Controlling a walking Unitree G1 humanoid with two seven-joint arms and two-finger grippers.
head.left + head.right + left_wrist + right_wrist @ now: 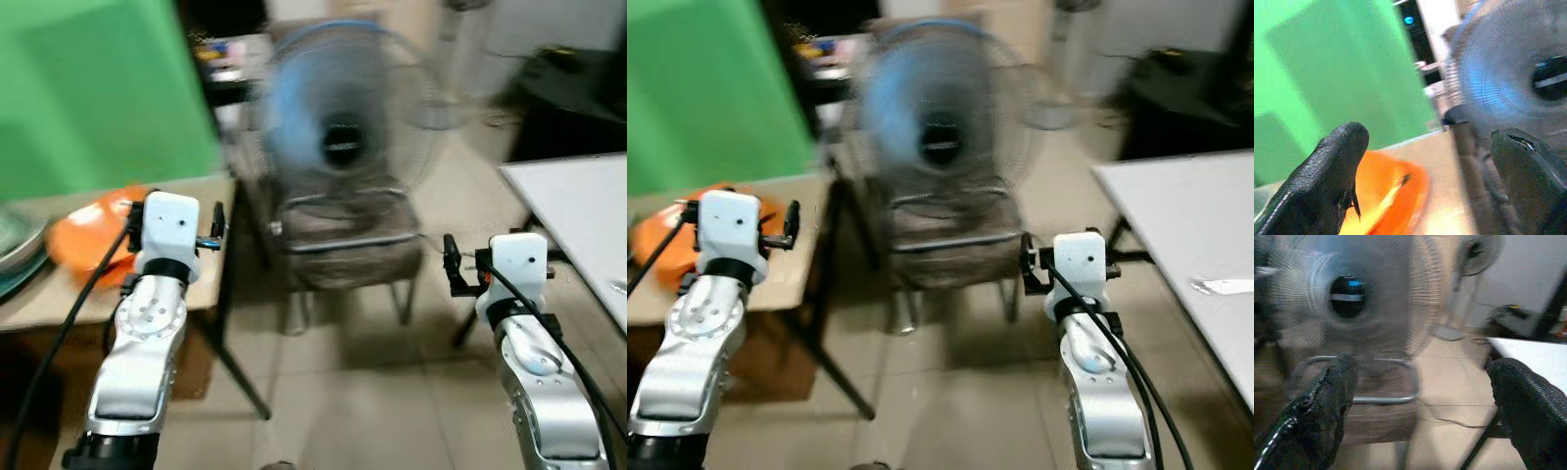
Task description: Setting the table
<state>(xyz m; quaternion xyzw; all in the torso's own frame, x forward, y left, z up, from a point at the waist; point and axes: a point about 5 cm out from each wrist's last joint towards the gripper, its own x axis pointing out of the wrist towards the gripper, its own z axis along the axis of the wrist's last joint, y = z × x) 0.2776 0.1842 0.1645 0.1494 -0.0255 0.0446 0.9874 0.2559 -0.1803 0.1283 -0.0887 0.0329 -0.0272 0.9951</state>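
head views: blurred, so the robot was likely mid-walk or turning. landmark is the fan (338, 117) on the chair (338, 245). left of the fan stood a wooden desk (211, 191) carrying an orange bowl (93, 235) and stacked plates (20, 245) at its far-left edge. right of the fan, a white desk (578, 211), mostly bare. left gripper (217, 235) was raised near the orange bowl, right gripper (453, 264) raised between the fan and the white desk.

left wrist view: jaws were wide apart, empty; orange bowl (1388, 196) just ahead, fan (1508, 83) beyond.

right wrist view: jaws were wide apart, empty; fan (1347, 293) ahead, white desk (1533, 352) to the side.

judgement: still the approach/fetch step, nothing picked. next move probably calls for squaring up to the wooden desk left of the fan, then gripping the bowl or a plate rim.
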